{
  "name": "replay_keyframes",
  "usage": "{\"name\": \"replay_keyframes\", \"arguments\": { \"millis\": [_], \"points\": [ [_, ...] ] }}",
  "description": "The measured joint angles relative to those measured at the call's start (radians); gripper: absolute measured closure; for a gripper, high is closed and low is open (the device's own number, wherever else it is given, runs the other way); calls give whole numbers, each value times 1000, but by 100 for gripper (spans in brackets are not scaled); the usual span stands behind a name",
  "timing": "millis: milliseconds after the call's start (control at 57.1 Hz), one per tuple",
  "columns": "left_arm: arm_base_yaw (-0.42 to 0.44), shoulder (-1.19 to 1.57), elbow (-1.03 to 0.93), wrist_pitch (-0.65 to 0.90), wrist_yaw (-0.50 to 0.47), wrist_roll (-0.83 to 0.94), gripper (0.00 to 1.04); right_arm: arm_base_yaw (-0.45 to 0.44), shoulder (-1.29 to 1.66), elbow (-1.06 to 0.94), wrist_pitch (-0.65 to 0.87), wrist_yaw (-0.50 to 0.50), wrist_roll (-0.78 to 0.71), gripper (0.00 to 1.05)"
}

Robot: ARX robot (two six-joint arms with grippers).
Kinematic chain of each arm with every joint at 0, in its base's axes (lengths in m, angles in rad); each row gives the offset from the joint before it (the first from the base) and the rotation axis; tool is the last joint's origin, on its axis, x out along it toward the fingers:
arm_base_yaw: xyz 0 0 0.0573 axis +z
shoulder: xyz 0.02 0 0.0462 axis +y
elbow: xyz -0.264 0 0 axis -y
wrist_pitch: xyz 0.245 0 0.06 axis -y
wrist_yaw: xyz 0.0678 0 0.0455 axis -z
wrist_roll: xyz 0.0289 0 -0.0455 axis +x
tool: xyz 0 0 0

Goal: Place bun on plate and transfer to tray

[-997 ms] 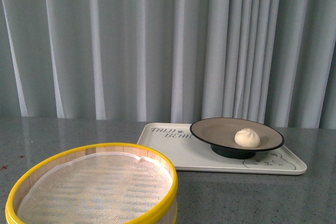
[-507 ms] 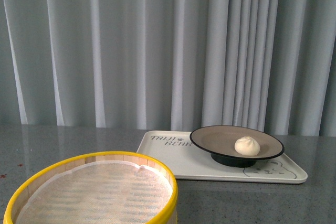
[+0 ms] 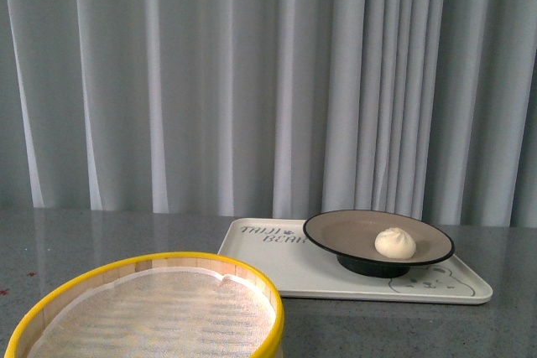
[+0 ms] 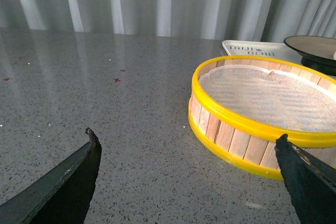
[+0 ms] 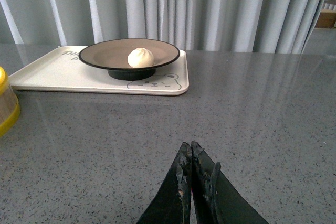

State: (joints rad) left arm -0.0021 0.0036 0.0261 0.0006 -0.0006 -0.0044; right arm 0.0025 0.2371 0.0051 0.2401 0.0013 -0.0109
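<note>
The cream-white bun point(image 3: 395, 243) point(image 5: 140, 57) rests on the right half of the beige, black-rimmed plate point(image 3: 336, 225) point(image 5: 102, 53). That plate stands on the cream tray point(image 3: 294, 262) point(image 5: 47, 72) with grey lettering. Neither arm shows in the front view. In the left wrist view, my left gripper point(image 4: 187, 139) is open over bare grey table, next to the steamer basket, with nothing between its fingers; the plate's edge point(image 4: 310, 48) peeks in beyond the basket. My right gripper point(image 5: 190, 145) is shut and empty, well short of the tray.
A yellow-rimmed bamboo steamer basket point(image 3: 155, 312) point(image 4: 262, 103) with a cloth liner sits near the front left; its edge point(image 5: 6, 106) shows in the right wrist view. Grey curtains point(image 3: 252, 81) hang behind the speckled grey table point(image 4: 105, 103).
The scene in the front view has shifted slightly lower between frames. Bun, plate and tray keep their places relative to each other.
</note>
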Motion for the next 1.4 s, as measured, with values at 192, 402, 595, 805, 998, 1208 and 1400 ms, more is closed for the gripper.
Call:
{"name": "replay_keyframes", "arguments": {
  "millis": [192, 402, 595, 805, 998, 1208, 1400],
  "points": [
    [0, 0, 0, 0, 0, 0, 7, 0, -49, 0, -49, 0, 0, 103],
    [0, 0, 0, 0, 0, 0, 7, 0, -219, 0, -234, -2, 0, 103],
    [0, 0, 0, 0, 0, 0, 7, 0, -233, 0, -239, -2, 0, 103],
    [0, 0, 0, 0, 0, 0, 7, 0, -233, 0, -239, -2, 0, 68],
    [0, 0, 0, 0, 0, 0, 7, 0, -233, 0, -239, -2, 0, 37],
    [0, 0, 0, 0, 0, 0, 7, 0, -233, 0, -239, -2, 1, 7],
    [0, 0, 0, 0, 0, 0, 7, 0, -233, 0, -239, -2, 0, 9]
  ]
}}
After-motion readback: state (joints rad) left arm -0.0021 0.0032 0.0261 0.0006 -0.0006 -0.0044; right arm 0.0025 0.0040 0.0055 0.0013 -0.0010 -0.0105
